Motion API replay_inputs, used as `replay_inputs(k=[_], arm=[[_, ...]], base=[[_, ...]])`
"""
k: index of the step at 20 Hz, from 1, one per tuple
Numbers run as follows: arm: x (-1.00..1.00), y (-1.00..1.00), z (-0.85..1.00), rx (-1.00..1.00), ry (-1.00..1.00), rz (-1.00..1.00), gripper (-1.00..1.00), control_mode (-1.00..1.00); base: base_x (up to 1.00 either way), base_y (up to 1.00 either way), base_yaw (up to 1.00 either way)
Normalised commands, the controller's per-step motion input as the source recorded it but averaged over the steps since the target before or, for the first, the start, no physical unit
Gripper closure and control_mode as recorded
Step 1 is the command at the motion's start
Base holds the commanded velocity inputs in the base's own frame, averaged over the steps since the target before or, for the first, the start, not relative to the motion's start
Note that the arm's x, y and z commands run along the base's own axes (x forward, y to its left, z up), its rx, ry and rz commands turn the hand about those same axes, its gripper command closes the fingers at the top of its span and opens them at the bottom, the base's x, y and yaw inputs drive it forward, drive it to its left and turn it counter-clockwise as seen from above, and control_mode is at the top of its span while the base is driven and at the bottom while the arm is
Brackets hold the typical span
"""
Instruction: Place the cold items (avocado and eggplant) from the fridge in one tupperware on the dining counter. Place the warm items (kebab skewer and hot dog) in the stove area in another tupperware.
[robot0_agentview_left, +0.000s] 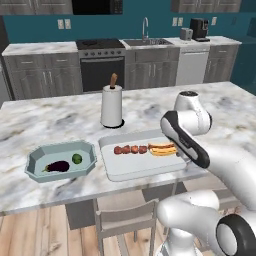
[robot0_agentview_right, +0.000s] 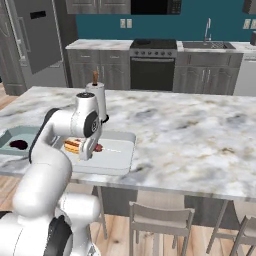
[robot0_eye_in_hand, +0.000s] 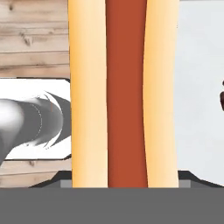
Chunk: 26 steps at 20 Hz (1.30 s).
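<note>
On the marble table (robot0_agentview_left: 60, 117), two containers sit side by side near the front edge: a teal tupperware (robot0_agentview_left: 35, 165) to the left and a white tupperware (robot0_agentview_left: 130, 167) just to its right. The teal one holds the dark purple eggplant (robot0_agentview_left: 59, 166) and the green avocado (robot0_agentview_left: 77, 158), lying close together on its floor. In the white one the kebab skewer (robot0_agentview_left: 130, 149) lies along the back half, and the hot dog (robot0_agentview_left: 162, 148) sits just to the right of it, at the arm's wrist. The white arm reaches over the white tupperware from the near side, and in the right base view its wrist comes down right at the hot dog, with the red end of the skewer showing beside it. The gripper itself is hidden behind the wrist in the left base view. The hand view looks straight along the hot dog (robot0_eye_in_hand: 124, 94), whose pale bun and red sausage run from the top edge down to the bottom, with the white tupperware floor to the right. The gripper's fingertips are not clearly visible there, so whether it is clamped on the hot dog or merely poised around it cannot be told. A paper towel roll (robot0_agentview_left: 112, 105) stands upright behind the white tupperware.
</note>
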Motion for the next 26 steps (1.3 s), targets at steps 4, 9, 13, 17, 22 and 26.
replay_inputs(k=[4, 9, 13, 17, 22, 26], arm=[[0.70, -0.08, -0.38, 0.00, 0.00, -0.01, 1.00, -1.00], [0.48, -0.25, -0.58, 0.01, -0.04, 0.04, 1.00, -1.00], [0.41, -0.18, -0.67, 0.00, -0.09, 0.14, 1.00, -1.00], [0.27, 0.00, -0.56, 0.00, -0.03, 0.19, 1.00, -1.00], [0.36, 0.12, -0.17, 0.00, 0.02, 0.04, 1.00, -1.00], [0.42, 0.06, -0.22, -0.02, 0.00, 0.00, 1.00, -1.00]], base=[[0.00, 0.00, 0.00], [0.00, 0.00, 0.00], [0.00, 0.00, 0.00], [0.00, 0.00, 0.00], [0.00, 0.00, 0.00], [0.00, 0.00, 0.00]])
